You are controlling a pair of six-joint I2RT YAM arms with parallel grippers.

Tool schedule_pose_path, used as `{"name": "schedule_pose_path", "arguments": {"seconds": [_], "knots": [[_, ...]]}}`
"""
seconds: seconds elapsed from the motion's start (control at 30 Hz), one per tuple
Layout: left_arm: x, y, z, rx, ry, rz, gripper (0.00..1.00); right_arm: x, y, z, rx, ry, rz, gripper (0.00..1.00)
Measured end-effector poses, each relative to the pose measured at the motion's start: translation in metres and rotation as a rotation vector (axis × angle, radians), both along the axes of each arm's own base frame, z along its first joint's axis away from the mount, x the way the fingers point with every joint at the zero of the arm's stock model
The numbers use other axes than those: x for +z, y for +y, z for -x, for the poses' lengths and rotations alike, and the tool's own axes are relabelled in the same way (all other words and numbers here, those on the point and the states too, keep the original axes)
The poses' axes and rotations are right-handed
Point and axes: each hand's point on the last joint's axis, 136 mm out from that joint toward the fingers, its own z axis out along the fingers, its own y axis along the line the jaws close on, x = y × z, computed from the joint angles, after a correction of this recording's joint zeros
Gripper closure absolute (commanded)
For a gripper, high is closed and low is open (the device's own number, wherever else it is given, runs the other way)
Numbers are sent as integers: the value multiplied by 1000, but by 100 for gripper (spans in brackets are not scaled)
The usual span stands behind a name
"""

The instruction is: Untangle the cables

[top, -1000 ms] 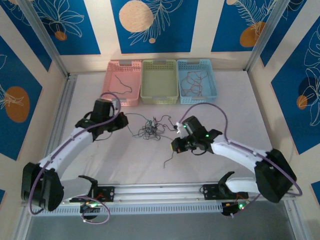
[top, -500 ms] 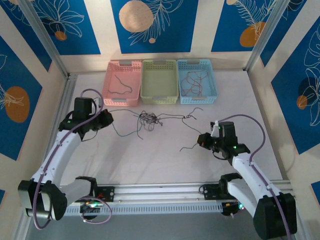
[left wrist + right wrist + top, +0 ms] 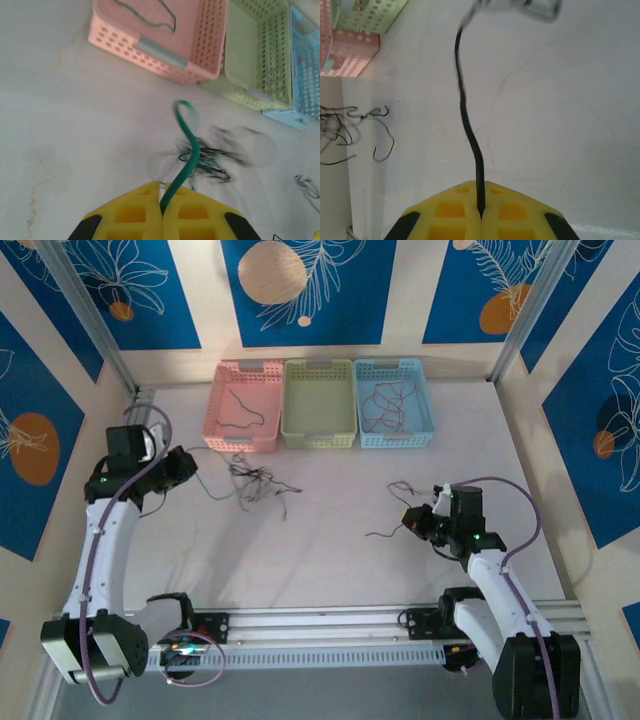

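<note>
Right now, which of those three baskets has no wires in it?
The green basket in the middle; the pink basket holds one dark wire, the blue basket several reddish wires.

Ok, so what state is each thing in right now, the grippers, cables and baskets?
left gripper: shut on the green cable
right gripper: shut on the black cable
tangle: knotted, lying in front of the pink basket
black cable: apart from the tangle
pink basket: holds one cable
green basket: empty
blue basket: holds several cables

Pink basket [image 3: 240,443], green basket [image 3: 318,439] and blue basket [image 3: 395,440] sit abreast on the white table [image 3: 330,550].
</note>
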Motion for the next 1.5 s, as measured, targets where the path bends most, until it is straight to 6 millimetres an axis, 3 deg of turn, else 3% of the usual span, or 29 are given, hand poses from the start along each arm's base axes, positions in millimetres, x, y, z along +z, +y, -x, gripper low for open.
{"name": "schedule_pose_path", "arguments": {"seconds": [0.23,0.47,0.6,0.83,0.87,1.03,1.13,1.27,1.33,1.43,1.5], "knots": [[37,25,0,87,-87,-9,100,4,-3,2,-26,-24,-3,100],[48,-19,-6,-64,-143,189,100,7,4,2,9,-44,-35,100],[27,-60,6,-197,-91,244,100,14,17,6,76,-86,-62,100],[-49,-137,55,-427,100,232,100,25,55,21,270,-174,-52,100],[-59,-143,61,-445,126,224,98,27,61,23,299,-188,-49,100],[-90,-154,75,-464,206,160,50,33,97,47,507,-276,-4,100],[-91,-149,73,-442,201,128,40,47,118,59,635,-375,34,100],[-69,-142,66,-431,169,69,33,64,138,66,745,-489,60,100],[-42,-142,57,-433,114,50,31,67,147,67,796,-525,80,100],[22,-145,42,-457,-40,28,27,70,163,75,892,-572,107,100],[52,-148,37,-477,-115,23,27,74,173,82,971,-608,128,100]]}}
